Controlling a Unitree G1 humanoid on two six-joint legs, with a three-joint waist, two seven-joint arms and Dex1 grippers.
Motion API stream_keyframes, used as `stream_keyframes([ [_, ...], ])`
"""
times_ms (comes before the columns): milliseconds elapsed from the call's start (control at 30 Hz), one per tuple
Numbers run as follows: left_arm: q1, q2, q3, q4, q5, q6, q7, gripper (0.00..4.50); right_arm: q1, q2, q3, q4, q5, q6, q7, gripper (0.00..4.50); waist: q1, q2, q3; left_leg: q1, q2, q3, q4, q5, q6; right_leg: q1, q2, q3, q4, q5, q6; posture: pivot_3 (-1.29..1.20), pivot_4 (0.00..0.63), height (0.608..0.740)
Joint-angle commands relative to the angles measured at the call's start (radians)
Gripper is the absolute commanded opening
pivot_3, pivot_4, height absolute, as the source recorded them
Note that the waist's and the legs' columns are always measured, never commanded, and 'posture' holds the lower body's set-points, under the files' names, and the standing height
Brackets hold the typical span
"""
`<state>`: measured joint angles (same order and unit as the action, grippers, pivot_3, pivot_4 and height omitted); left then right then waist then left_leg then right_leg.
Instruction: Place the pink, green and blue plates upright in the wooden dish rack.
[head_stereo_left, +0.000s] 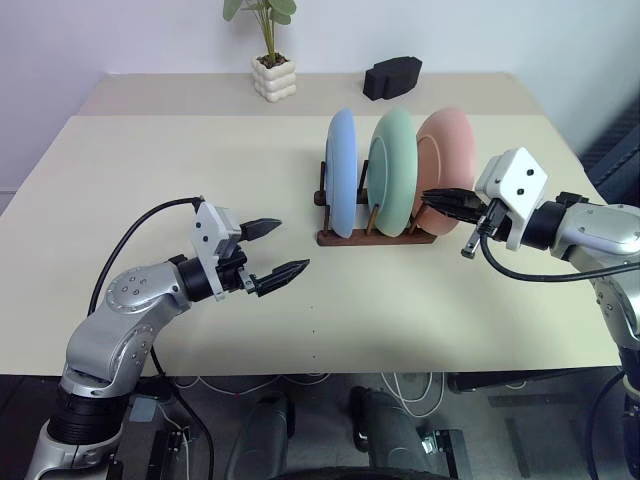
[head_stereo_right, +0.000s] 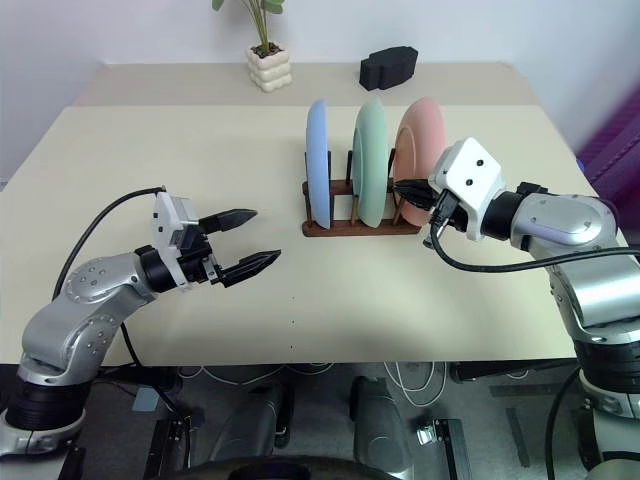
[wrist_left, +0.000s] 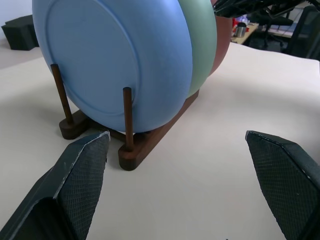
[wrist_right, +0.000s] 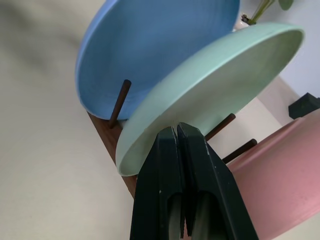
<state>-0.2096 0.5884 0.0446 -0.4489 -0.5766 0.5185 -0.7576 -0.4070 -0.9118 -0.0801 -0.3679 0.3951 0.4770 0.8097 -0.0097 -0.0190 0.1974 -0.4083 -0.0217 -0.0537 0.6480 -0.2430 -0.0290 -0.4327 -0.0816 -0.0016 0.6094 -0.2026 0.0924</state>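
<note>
The blue plate (wrist_left: 112, 60) covers most of the green plate (wrist_left: 202, 45), and its top is cut off. The right gripper (head_stereo_left: 445, 203) hides part of the pink plate (head_stereo_left: 450, 145). The potted plant (head_stereo_left: 268, 45) loses its upper leaves at the edge.

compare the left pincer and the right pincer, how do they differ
The left pincer has its two black fingers spread wide, while the right pincer has its fingers pressed shut. The left pincer hangs over bare table well short of the dark brown wooden dish rack; the right pincer's tips sit at the racked plates. Both hold nothing.
</note>
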Motion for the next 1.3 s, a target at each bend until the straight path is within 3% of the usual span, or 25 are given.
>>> stream_keyframes([
  [33, -0.004, -0.001, 0.013, -0.032, -0.006, -0.016, 0.001, 4.5, -0.04, 0.022, -0.051, 0.012, -0.014, -0.045, -0.027, 0.03, 0.0, 0.0, 0.0, 0.0, 0.0, 0.0, 0.0, 0.0, 0.0, 0.0, 0.0, 0.0, 0.0, 0.0, 0.0, 0.0, 0.15, 0.736],
  [300, -0.005, 0.004, 0.057, 0.033, 0.024, -0.055, 0.018, 4.5, -0.209, 0.066, -0.281, 0.26, 0.013, -0.133, -0.149, 0.03, 0.0, 0.0, 0.0, 0.0, 0.0, 0.0, 0.0, 0.0, 0.0, 0.0, 0.0, 0.0, 0.001, 0.0, 0.0, 0.0, 0.15, 0.736],
  [467, 0.008, 0.016, 0.108, 0.13, 0.087, -0.117, 0.049, 4.5, -0.117, 0.101, -0.339, 0.446, -0.028, -0.227, -0.179, 0.03, 0.001, -0.001, -0.001, 0.001, -0.001, 0.0, 0.0, 0.0, 0.0, 0.002, 0.0, 0.0, 0.0, 0.0, 0.0, 0.0, 0.15, 0.736],
  [667, 0.071, 0.012, 0.129, 0.146, 0.084, -0.126, 0.038, 4.5, 0.089, 0.164, -0.335, 0.532, -0.006, -0.292, -0.093, 0.03, -0.002, 0.001, 0.0, 0.002, 0.0, 0.001, 0.0, 0.0, 0.0, 0.002, 0.0, 0.0, 0.001, 0.0, 0.0, 0.0, 0.15, 0.736],
  [933, 0.162, 0.012, 0.092, 0.167, 0.09, -0.146, -0.029, 4.5, 0.369, 0.153, -0.255, 0.375, 0.08, -0.203, 0.169, 0.03, -0.002, 0.002, -0.001, 0.005, 0.0, 0.001, 0.0, 0.0, 0.0, 0.004, 0.0, 0.001, 0.002, 0.0, 0.0, 0.0, 0.15, 0.736],
  [1300, 0.18, -0.021, 0.045, 0.143, 0.106, -0.137, -0.028, 4.5, 0.379, 0.27, -0.109, 0.225, 0.084, -0.185, 0.152, 0.03, -0.001, 0.002, -0.001, 0.005, 0.001, 0.001, 0.001, 0.0, 0.0, 0.004, 0.0, 0.001, 0.002, 0.0, 0.0, 0.0, 0.15, 0.736],
])
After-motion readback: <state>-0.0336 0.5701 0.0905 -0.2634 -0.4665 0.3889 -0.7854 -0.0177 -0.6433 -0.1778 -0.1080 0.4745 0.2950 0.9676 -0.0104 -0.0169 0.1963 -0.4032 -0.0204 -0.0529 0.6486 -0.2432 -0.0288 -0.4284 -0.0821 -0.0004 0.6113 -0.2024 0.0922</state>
